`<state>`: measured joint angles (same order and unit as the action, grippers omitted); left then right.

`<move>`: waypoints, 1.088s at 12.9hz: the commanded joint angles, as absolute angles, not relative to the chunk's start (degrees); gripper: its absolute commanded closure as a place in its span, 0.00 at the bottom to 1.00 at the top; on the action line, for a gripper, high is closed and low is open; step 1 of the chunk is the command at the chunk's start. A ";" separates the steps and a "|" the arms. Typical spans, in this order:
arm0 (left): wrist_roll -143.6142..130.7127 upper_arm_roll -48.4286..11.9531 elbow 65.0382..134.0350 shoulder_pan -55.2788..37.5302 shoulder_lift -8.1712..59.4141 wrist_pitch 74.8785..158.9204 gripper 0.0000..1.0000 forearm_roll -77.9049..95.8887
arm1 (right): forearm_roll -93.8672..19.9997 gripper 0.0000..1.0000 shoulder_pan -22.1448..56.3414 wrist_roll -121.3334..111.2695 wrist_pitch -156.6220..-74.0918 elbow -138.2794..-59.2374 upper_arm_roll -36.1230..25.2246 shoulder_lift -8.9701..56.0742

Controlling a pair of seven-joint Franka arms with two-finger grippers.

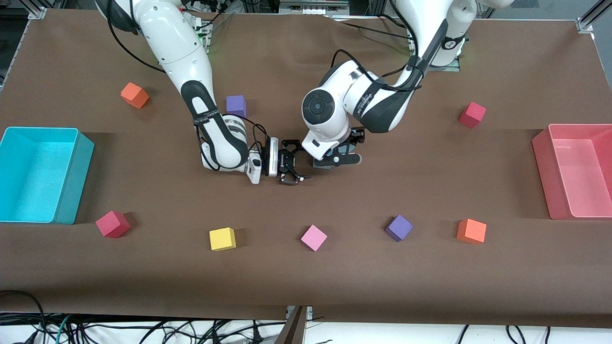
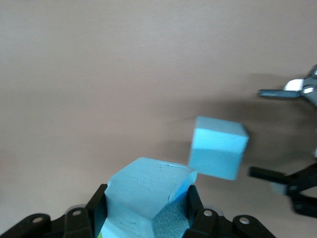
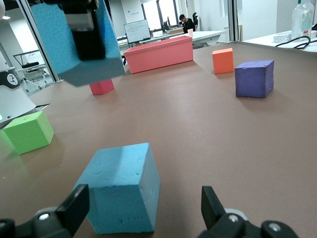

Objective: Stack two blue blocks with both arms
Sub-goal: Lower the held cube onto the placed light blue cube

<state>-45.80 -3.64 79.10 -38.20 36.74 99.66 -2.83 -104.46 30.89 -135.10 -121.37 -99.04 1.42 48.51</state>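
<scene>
The left gripper (image 2: 146, 218), clamped on one blue block (image 2: 146, 191), hangs near the other blue block (image 3: 121, 186), which lies just beyond the spread fingers of the right gripper (image 3: 143, 210).

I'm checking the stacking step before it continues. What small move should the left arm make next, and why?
Probably carry the held blue block sideways until it is over the resting blue block, then lower. The left gripper is shut on its block, which sits offset from the other on the table; the right gripper is open beside that one.

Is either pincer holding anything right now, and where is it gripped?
The left pincer grips one light-blue foam cube by two facing sides. The right pincer is open, holding nothing, just short of the second blue foam cube on the table.
</scene>
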 commanded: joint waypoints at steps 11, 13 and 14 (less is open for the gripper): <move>-51.42 -2.64 76.38 -40.43 42.71 106.52 0.47 -0.79 | -105.29 0.00 30.50 -136.32 -121.11 -99.93 1.58 47.81; -51.42 -2.64 76.46 -40.43 42.71 106.52 0.45 -0.88 | -105.29 0.00 30.50 -136.32 -121.11 -99.93 1.58 47.81; -51.50 -2.64 76.46 -40.52 42.98 106.61 0.42 -0.79 | -105.29 0.00 30.50 -136.32 -121.20 -99.93 1.58 47.81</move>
<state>-51.09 -3.44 78.41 -39.72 41.84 106.83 -1.79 -104.46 30.80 -135.29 -121.37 -99.04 1.36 48.51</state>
